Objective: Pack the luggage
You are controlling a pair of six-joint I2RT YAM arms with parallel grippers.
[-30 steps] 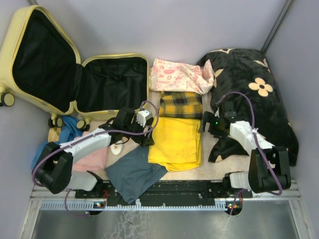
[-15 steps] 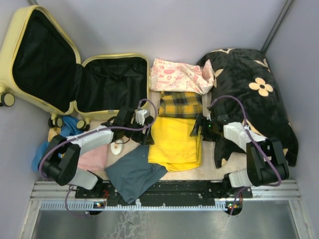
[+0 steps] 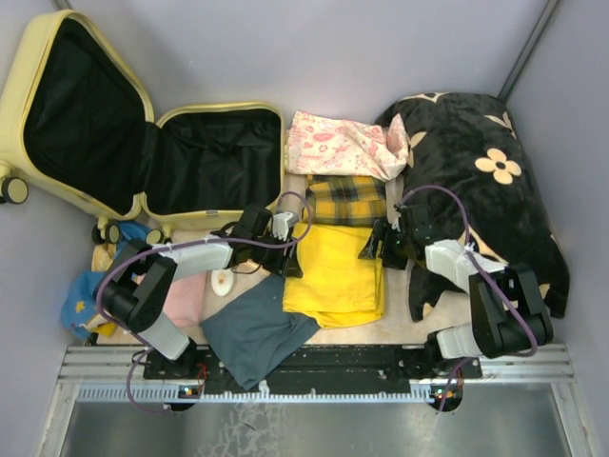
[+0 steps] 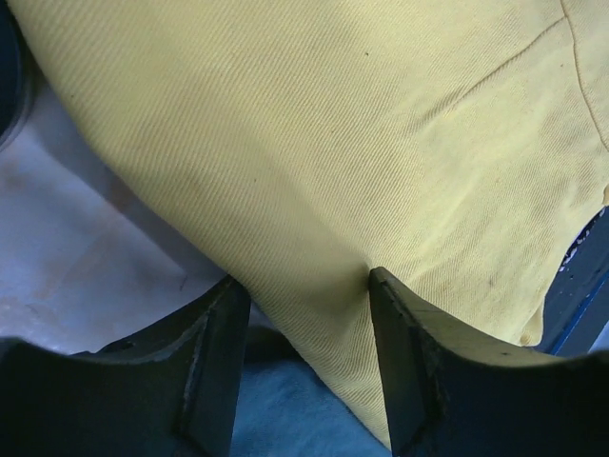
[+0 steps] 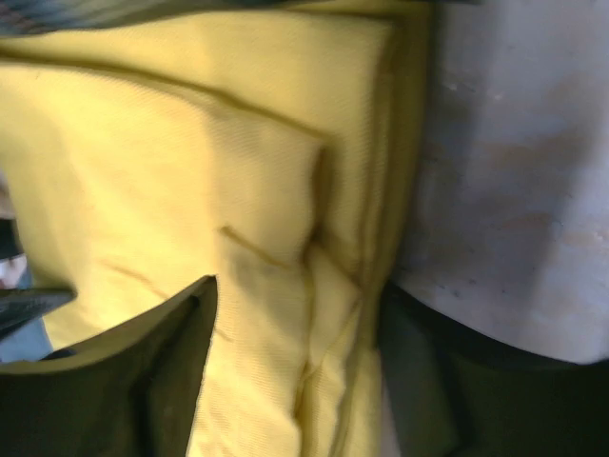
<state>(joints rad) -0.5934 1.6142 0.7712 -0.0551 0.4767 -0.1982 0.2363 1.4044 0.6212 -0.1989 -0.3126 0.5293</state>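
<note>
Yellow folded cloth (image 3: 335,276), near open luggage (image 3: 214,167): left gripper (image 4: 304,276) and right gripper (image 5: 297,288), jaws apart, straddle its opposite edges.

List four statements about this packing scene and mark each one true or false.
1. The luggage lies open, and only its black lining shows inside. True.
2. The left pincer is down on the grey-blue garment. False: it is at the left edge of the yellow cloth, and that edge runs between its fingers.
3. The right pincer is at the right edge of the yellow cloth. True.
4. The plaid cloth is already in the luggage. False: it lies outside, between the pink floral cloth and the yellow cloth.
</note>
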